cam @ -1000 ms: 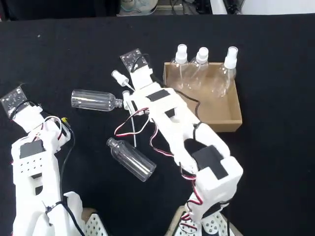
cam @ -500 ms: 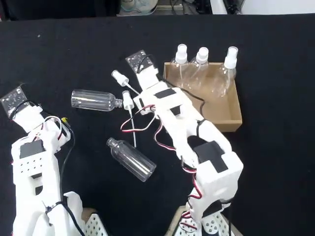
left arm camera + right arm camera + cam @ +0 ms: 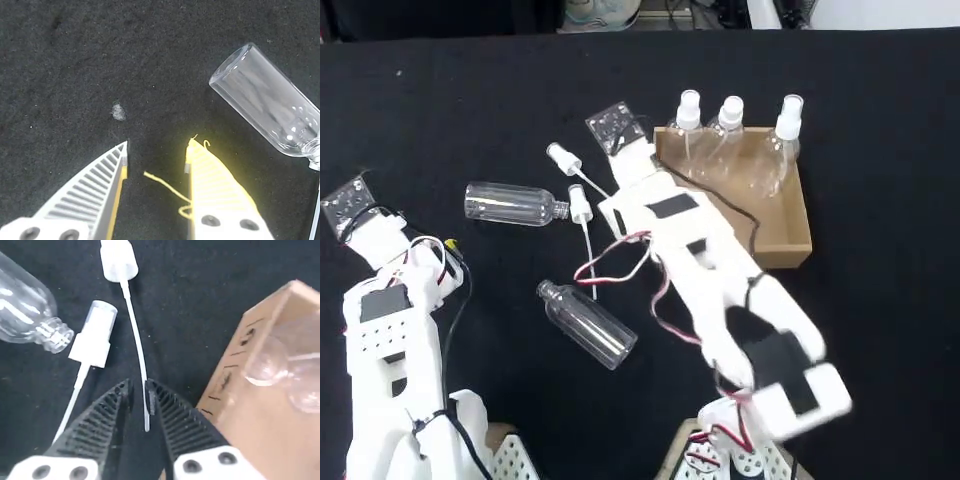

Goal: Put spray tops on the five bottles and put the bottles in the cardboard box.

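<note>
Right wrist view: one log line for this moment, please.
right pincer open, straddling spray top tube | left pincer open over table | cardboard box holds three capped bottles

Lying bottle: its neck is cut off in the left wrist view, and most of its body in the right wrist view.
Far spray top: its head is clipped in the right wrist view; in the high view, its tube's end runs under the right arm.
Right gripper: the jaws are narrowly apart around that tube; contact cannot be told.
Cardboard box: the right arm covers its near-left corner; the right wrist view cuts it down to one corner.
Bottles in the box: they are blurred clear shapes in the right wrist view.
Right arm's base: it is smeared near the table's near edge.
Left arm: its lower part is cut off.
</note>
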`<control>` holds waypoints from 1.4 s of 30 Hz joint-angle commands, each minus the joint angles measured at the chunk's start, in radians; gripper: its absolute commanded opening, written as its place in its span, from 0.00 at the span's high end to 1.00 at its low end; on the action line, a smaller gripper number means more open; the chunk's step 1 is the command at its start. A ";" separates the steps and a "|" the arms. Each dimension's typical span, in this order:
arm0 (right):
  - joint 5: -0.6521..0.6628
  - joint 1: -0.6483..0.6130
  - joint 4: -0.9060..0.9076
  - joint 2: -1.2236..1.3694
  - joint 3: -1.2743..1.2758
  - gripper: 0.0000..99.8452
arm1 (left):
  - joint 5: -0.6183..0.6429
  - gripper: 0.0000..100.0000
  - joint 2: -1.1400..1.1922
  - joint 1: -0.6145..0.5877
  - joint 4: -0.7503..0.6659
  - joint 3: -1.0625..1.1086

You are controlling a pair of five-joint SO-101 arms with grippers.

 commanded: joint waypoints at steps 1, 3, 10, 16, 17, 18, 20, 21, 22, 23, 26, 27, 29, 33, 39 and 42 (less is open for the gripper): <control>0.006 0.006 -0.018 -0.122 0.018 0.99 | 0.008 0.81 -0.020 -0.004 -0.012 -0.039; 0.006 -0.003 -0.018 -0.114 0.004 0.97 | 0.008 0.81 -0.020 -0.005 -0.012 -0.039; -0.008 -0.057 -0.029 0.081 -0.102 0.78 | 0.008 0.81 -0.020 -0.008 -0.011 -0.039; -0.008 -0.014 -0.095 0.246 -0.182 0.78 | 0.008 0.81 -0.020 -0.010 -0.009 -0.039; -0.008 -0.009 -0.094 0.257 -0.183 0.79 | 0.008 0.81 -0.020 -0.010 -0.009 -0.039; -0.008 -0.006 -0.092 0.263 -0.185 0.81 | 0.008 0.81 -0.020 -0.010 -0.009 -0.039; -0.008 -0.005 -0.094 0.263 -0.183 0.90 | 0.008 0.81 -0.020 -0.010 -0.009 -0.039; -0.008 -0.002 -0.095 0.257 -0.183 0.98 | 0.008 0.81 -0.020 -0.010 -0.009 -0.039; -0.011 -0.002 -0.092 0.249 -0.183 0.99 | 0.008 0.81 -0.020 -0.010 -0.009 -0.039; -0.029 -0.002 -0.089 0.237 -0.182 0.97 | 0.008 0.81 -0.020 -0.010 -0.009 -0.039; -0.071 -0.002 -0.095 0.199 -0.159 0.99 | 0.008 0.81 -0.020 -0.010 -0.009 -0.039; -0.069 -0.002 -0.095 0.186 -0.148 0.99 | 0.008 0.81 -0.020 -0.010 -0.009 -0.039; -0.071 -0.002 -0.095 0.156 -0.120 0.99 | 0.008 0.81 -0.020 -0.010 -0.009 -0.039; -0.077 -0.008 -0.097 0.068 -0.044 0.99 | 0.008 0.81 -0.020 -0.010 -0.009 -0.039; -0.075 -0.005 -0.107 -0.002 -0.005 0.99 | 0.008 0.81 -0.020 -0.010 -0.009 -0.039; -0.077 -0.012 -0.163 0.022 -0.005 0.96 | 0.008 0.81 -0.020 -0.010 -0.009 -0.039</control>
